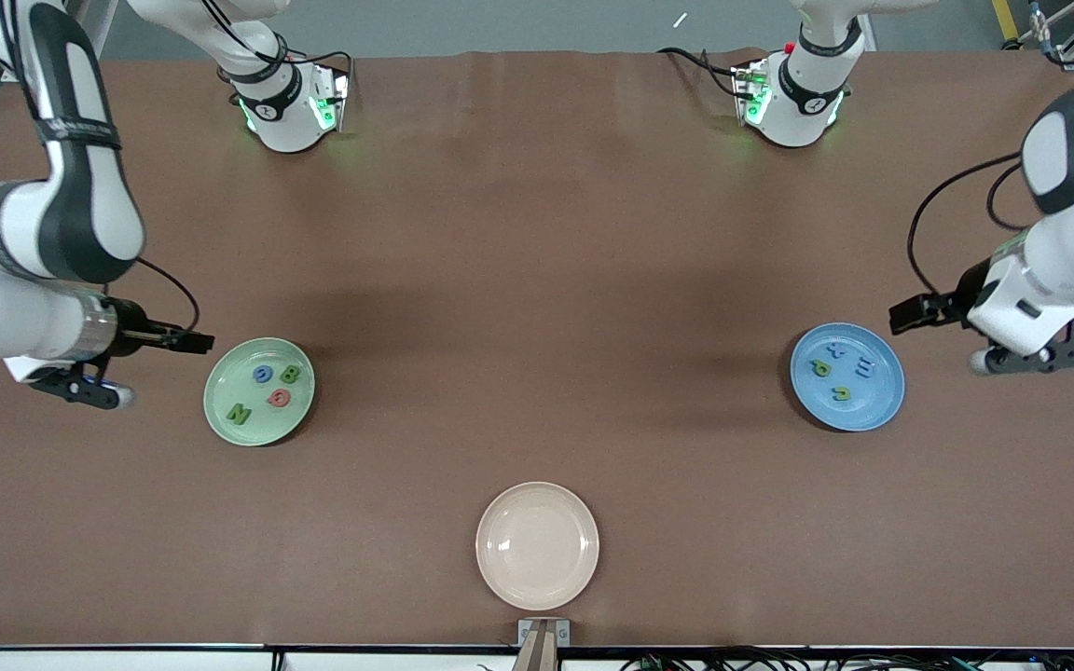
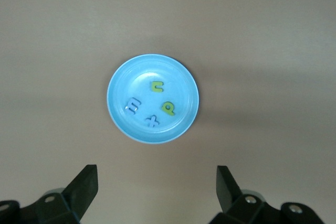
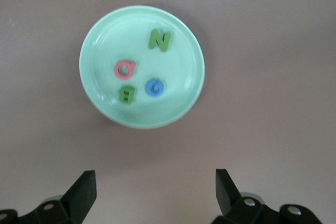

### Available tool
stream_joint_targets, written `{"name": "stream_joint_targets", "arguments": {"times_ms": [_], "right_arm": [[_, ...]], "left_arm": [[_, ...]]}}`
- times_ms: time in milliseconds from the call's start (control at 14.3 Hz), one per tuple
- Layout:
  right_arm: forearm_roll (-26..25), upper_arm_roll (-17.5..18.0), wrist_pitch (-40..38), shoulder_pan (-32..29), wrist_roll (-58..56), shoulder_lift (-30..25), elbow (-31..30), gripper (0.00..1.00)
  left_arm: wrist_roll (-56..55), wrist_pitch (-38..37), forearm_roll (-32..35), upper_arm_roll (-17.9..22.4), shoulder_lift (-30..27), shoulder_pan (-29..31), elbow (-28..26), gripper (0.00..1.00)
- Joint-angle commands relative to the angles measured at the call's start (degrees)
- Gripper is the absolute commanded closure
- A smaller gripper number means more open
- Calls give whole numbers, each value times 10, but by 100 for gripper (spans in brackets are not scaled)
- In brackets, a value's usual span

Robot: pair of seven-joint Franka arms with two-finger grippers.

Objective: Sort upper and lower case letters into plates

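- Your right gripper [image 1: 94, 391] hangs with its jaws spread wide and nothing between them, up over bare table [image 1: 537, 280] at the right arm's end.
- The pale green plate [image 1: 220, 424] lies just beside that gripper, toward the middle of the table; the right wrist view shows it ahead of the parted fingers [image 3: 84, 190], not between them.
- In that plate you have four letters: a green N [image 3: 160, 40], a pink letter [image 3: 125, 69], a blue letter [image 3: 155, 87] and a green B [image 3: 126, 94], all lying flat and apart from one another.
- Your left gripper [image 1: 1036, 359] is likewise released and empty, held over the table at the left arm's end.
- The blue plate [image 1: 882, 410] sits just beside it, on the side toward the table's middle; in the left wrist view it lies ahead of the open fingers [image 2: 86, 184], well clear of them.
- It holds four small letters: a yellow-green n [image 2: 157, 86], a yellow-green p [image 2: 168, 108], a blue m [image 2: 132, 105] and a blue x [image 2: 152, 121].
- A cream-beige plate [image 1: 500, 578] lies between the two grippers' ends of the table, nearer to the front camera than both coloured plates, with nothing visible in it.
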Motion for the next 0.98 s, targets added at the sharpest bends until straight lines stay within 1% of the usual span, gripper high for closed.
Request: {"name": "stream_joint_targets", "arguments": {"times_ms": [0,70,209,349,489,628,768,908], "right_arm": [[-3,6,-92,-17,-24,-1,70,0],[3,6,-115,-18,-24,0,94,0],[-2,6,-134,-19,-26,3,136,0],[3,6,-166,-37,-62,-1,148,0],[11,7,-169,-54,-78,6,158,0],[12,6,-176,-63,-80,12,199,0],[12,6,-174,-81,-100,12,216,0],[13,6,-172,-85,-125,11,220,0]], "left_arm": [[4,-17,-7,1,-51,-1,-17,1],[1,-18,-7,1,-58,-1,-8,1],[0,-18,-7,1,-59,-3,21,1],[5,-19,-6,1,-60,-1,36,1],[6,-19,-6,4,-62,-1,42,1],[8,-19,-5,6,-65,0,57,1],[8,-19,-5,6,-64,-1,64,0],[5,-19,-5,1,-61,-4,64,0]]}}
